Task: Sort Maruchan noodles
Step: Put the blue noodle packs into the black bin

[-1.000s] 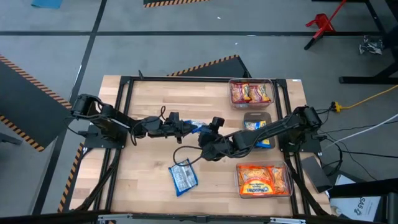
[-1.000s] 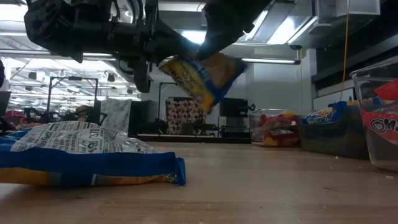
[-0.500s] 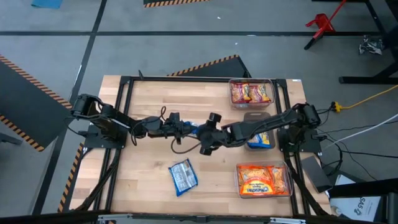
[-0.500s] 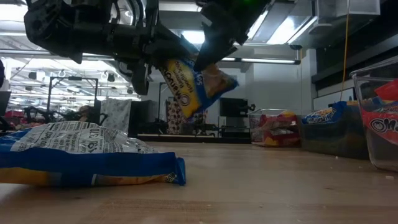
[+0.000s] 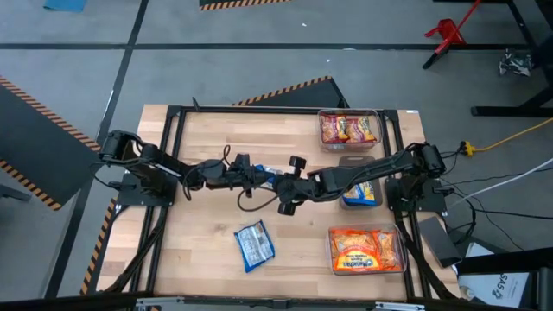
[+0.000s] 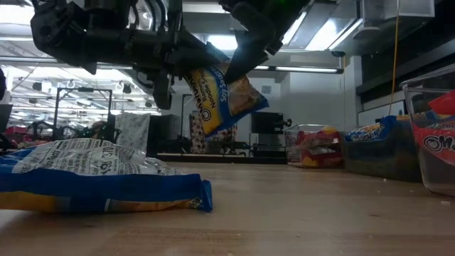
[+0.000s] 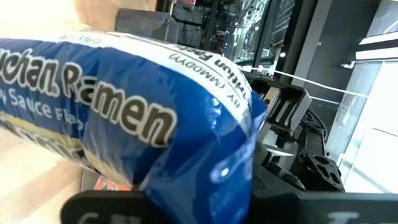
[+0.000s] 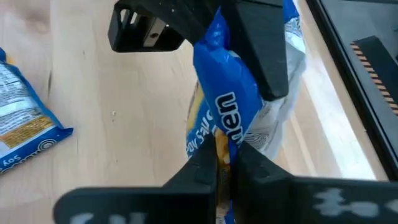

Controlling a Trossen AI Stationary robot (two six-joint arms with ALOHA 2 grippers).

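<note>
Trouble lay in the double hold. My left gripper [image 5: 263, 179] was clamped on one end of a blue-and-yellow packet [image 6: 224, 96], and my right gripper [image 8: 219, 163] had pinched shut on its other edge, the packet hanging in the air above the middle of the table [image 5: 207, 233]. If either arm pulled away before the other let go, I judged the crinkly film could tear or slide out and drop. A second blue packet [image 5: 254, 244] lay flat near the front edge. Three clear bins [image 5: 349, 129] stood along the right edge, one part-hidden under my right arm, so a hasty swing might clip it.
</note>
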